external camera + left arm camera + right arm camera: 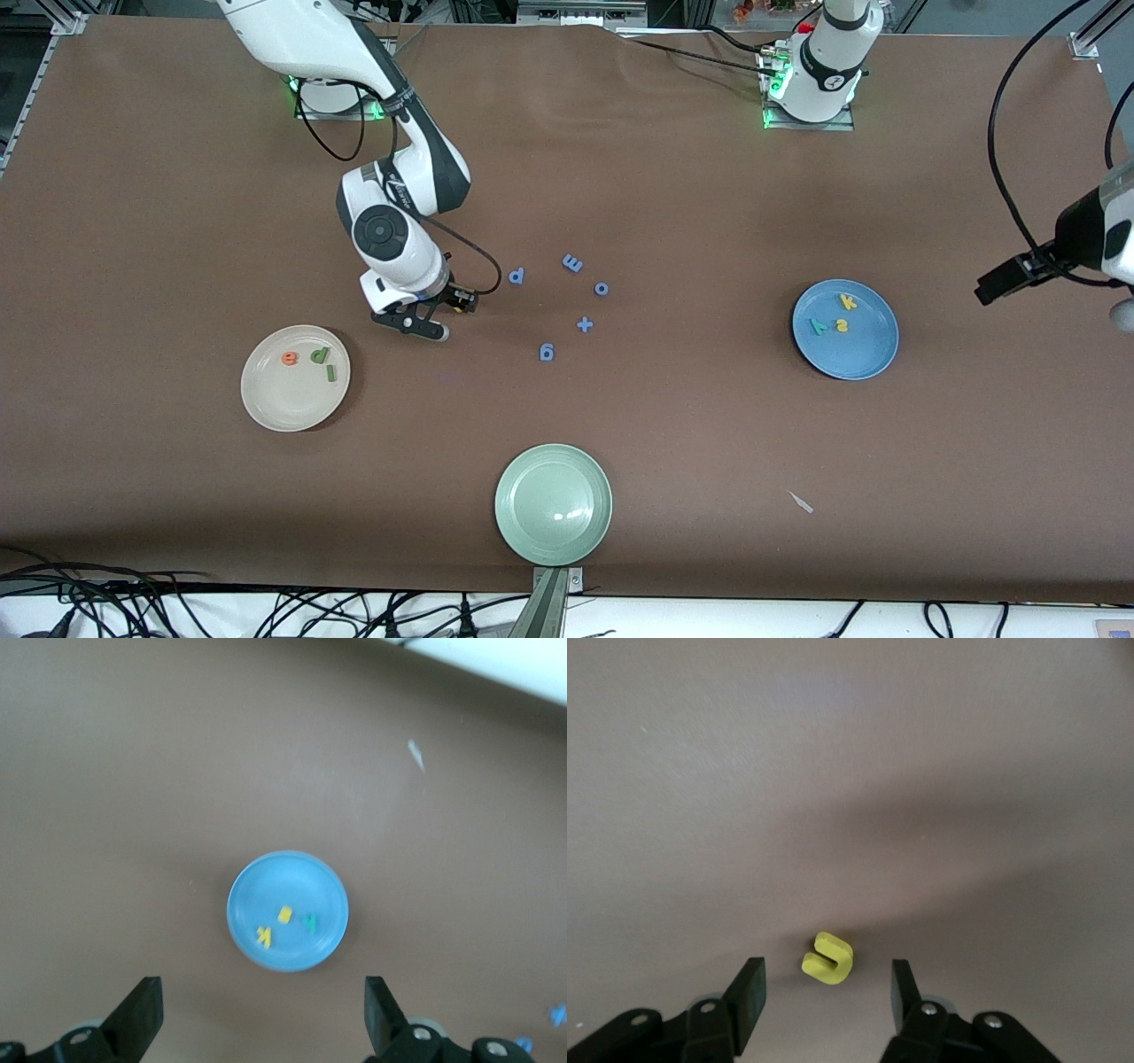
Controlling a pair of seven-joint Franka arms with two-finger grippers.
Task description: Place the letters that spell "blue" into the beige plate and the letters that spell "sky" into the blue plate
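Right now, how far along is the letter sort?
Done: yellow k, yellow s and teal y lie in the round blue plate; orange e, green b and green l lie in the round beige plate. In hand: open right hand straddles the yellow foam u. Left: plating it.

You have the round beige plate flat on the brown worktop, holding the orange foam e, green b and dark green bar l. The yellow foam u lies on bare worktop. The round blue plate holds the yellow k, yellow s and teal y.
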